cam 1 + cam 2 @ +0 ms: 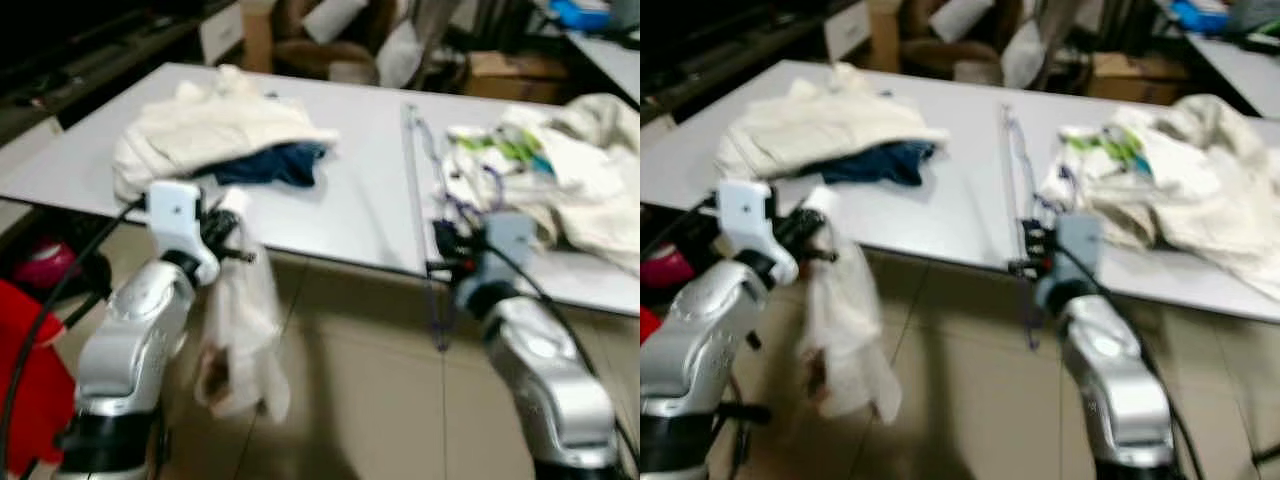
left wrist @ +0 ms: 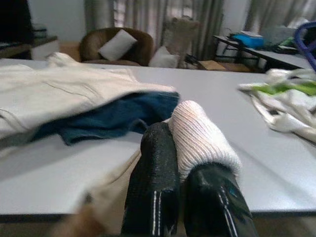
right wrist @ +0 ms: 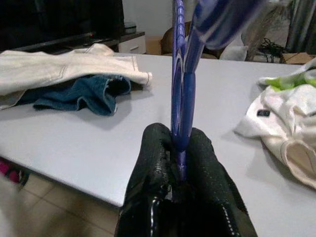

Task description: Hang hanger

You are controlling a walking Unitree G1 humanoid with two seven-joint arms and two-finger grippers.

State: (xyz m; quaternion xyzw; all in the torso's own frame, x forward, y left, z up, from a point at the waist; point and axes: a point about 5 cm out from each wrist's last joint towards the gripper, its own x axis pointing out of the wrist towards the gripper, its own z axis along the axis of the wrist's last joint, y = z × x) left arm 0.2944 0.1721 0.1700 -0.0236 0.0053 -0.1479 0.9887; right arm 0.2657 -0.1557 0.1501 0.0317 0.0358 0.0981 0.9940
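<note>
Between the right gripper's [image 3: 180, 163] two black fingers [image 3: 150, 163] sits the blue hanger [image 3: 182, 94], clamped at one thin wire part; the wire runs up past the fingertips and a thicker blue part crosses above them. From the head views the hanger [image 1: 438, 215] stands roughly upright at the near edge of the bench [image 1: 360, 190], with its lower end hanging just below that edge. Beyond these fingertips lie a heap of pale clothes [image 1: 560, 170] with green print on one side and a cream garment [image 1: 210, 125] over a blue denim piece [image 1: 275, 165] on the other.

The left gripper [image 2: 180, 163] has its fingers [image 2: 153, 168] clenched on a white ribbed cuff [image 2: 197, 138], which bulges out right at the fingertips. Below them the rest of this white garment [image 1: 240, 320] hangs down in front of the bench edge, over the tiled floor [image 1: 370, 400]. Past the fingertips the denim and the cream garment lie on the grey top, and further off stands a brown armchair [image 2: 116, 47] with a pillow
</note>
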